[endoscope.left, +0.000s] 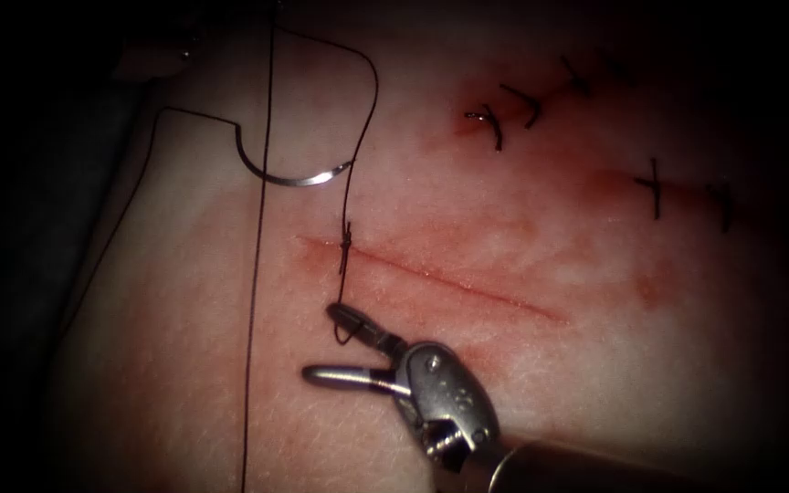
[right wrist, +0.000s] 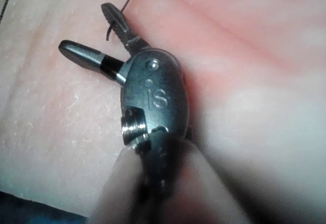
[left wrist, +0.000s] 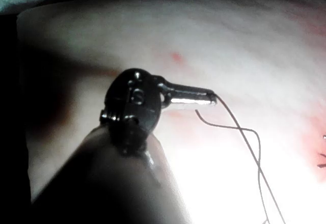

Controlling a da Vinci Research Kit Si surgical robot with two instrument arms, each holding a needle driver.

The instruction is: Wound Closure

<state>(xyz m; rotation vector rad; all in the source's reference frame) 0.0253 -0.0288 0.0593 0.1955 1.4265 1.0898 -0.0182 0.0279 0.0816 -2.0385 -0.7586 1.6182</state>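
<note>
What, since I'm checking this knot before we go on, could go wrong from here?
1. The right tool has open jaws at the short thread tail just below the knot; a careless grab might tug the knot loose.
2. The needle lies free on the tissue, up-left of the cut, while the left tool holds thread; pulling may drag it.
</note>
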